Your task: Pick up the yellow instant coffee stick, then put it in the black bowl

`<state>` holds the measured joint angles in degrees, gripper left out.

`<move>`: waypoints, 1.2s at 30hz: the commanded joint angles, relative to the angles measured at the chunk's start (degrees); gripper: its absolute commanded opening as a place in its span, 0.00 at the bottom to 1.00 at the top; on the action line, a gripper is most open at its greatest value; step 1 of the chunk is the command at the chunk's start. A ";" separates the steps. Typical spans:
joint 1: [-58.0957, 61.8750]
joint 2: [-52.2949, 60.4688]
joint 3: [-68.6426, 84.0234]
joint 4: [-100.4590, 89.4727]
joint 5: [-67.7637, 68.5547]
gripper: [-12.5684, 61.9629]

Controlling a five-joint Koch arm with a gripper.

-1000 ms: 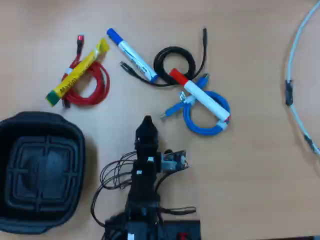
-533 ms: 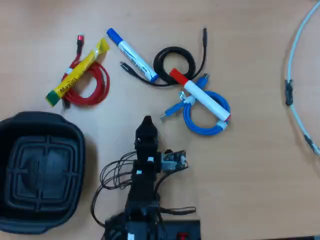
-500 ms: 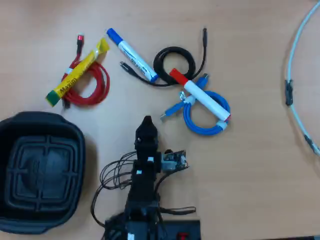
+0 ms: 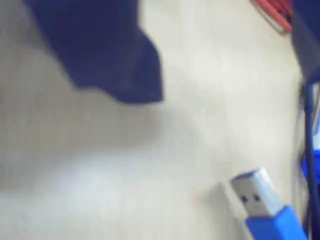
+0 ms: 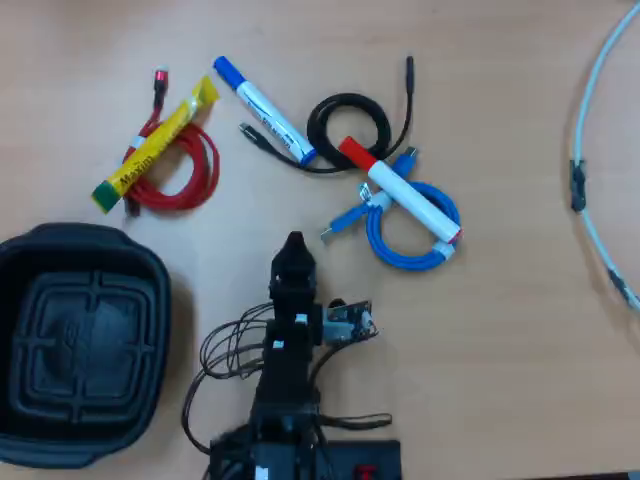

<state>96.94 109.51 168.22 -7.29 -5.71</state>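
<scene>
In the overhead view the yellow instant coffee stick [image 5: 155, 146] lies diagonally at the upper left, on top of a coiled red cable [image 5: 187, 170], with its green end at the lower left. The black bowl [image 5: 20, 300] stands empty at the lower left. My gripper [image 5: 293, 244] points up the table from the bottom centre. It is well to the right of the stick and the bowl and holds nothing. Only one narrow tip shows. In the wrist view a blurred dark jaw fills the upper left. The stick and the bowl are out of that view.
A blue-capped marker [image 5: 265, 110], a black cable coil [image 5: 350, 125], a red-capped marker [image 5: 400, 192] and a blue cable coil [image 5: 412, 235] lie above and right of the gripper. The blue cable's USB plug [image 4: 260, 200] is close by. A white cable [image 5: 590, 180] runs along the right edge.
</scene>
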 commanded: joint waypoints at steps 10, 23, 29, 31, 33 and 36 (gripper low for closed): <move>-7.03 -0.09 -15.73 10.20 0.18 0.56; -16.00 -14.41 -66.18 66.45 -13.18 0.56; -18.28 -17.23 -75.32 73.30 -16.26 0.55; -18.90 -17.23 -76.29 73.30 -16.44 0.56; -19.51 -17.14 -78.13 73.39 -16.52 0.56; -21.09 -17.14 -80.68 73.48 -19.25 0.56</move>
<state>76.82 92.02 94.04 65.92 -21.80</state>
